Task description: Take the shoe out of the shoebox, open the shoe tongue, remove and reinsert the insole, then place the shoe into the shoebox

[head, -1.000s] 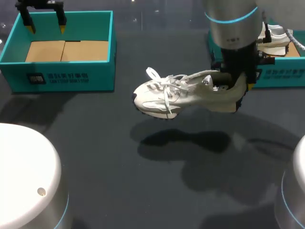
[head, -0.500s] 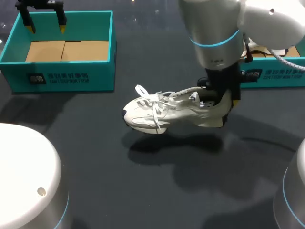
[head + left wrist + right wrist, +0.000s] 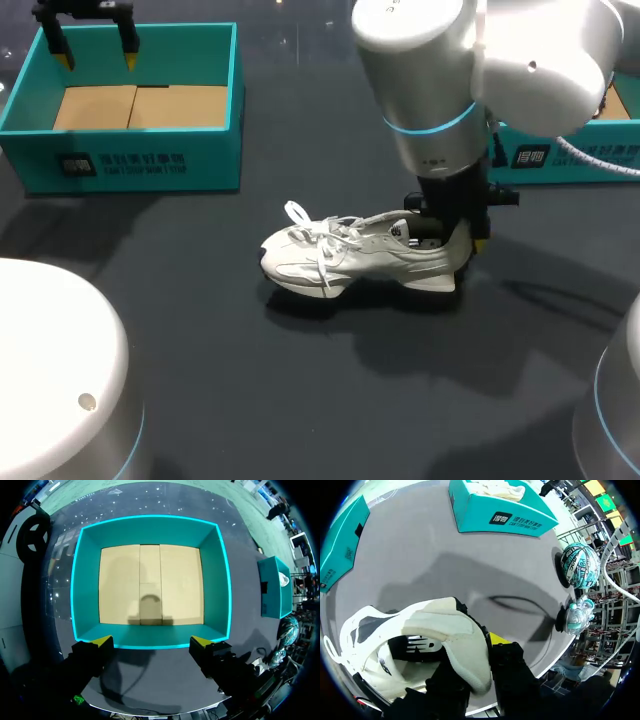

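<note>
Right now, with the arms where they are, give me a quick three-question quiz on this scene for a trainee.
1. True or false: the left gripper holds the shoe.
2. Where does the right gripper clamp the shoe? A toe, B heel, C laces.
3. Fill in: the shoe's toe points toward my ___ side.
Key: 1 false; 2 B; 3 left.
</note>
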`<state>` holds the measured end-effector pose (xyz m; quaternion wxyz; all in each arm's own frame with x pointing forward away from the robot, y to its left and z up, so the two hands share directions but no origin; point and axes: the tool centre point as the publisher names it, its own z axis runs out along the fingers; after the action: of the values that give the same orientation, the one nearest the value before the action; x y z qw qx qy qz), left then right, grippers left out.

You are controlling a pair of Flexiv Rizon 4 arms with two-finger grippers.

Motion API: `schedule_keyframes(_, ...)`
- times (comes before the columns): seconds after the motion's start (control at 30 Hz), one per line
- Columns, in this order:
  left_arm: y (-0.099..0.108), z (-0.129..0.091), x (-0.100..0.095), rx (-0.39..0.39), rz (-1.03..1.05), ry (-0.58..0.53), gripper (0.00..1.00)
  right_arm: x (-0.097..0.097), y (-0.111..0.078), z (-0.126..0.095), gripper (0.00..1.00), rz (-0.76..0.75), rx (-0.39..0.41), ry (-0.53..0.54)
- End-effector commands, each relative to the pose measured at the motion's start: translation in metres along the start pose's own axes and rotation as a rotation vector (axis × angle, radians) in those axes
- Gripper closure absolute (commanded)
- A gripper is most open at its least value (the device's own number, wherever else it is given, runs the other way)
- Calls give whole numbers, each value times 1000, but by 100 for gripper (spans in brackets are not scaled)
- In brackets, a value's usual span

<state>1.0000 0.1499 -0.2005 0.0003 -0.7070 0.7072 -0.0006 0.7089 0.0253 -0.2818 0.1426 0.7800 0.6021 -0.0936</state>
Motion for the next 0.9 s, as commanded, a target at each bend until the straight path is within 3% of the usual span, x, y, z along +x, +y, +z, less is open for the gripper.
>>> schedule_keyframes(0.03,0,0,0,-1,0,0,0,4,-7,12,100,7,7,18)
schedule_keyframes(0.5,0,0,0,-1,0,0,0,40,-35,25,100,-44,28,26)
schedule_keyframes(0.9,0,0,0,-1,0,0,0,54,-45,41,100,-75,50,28)
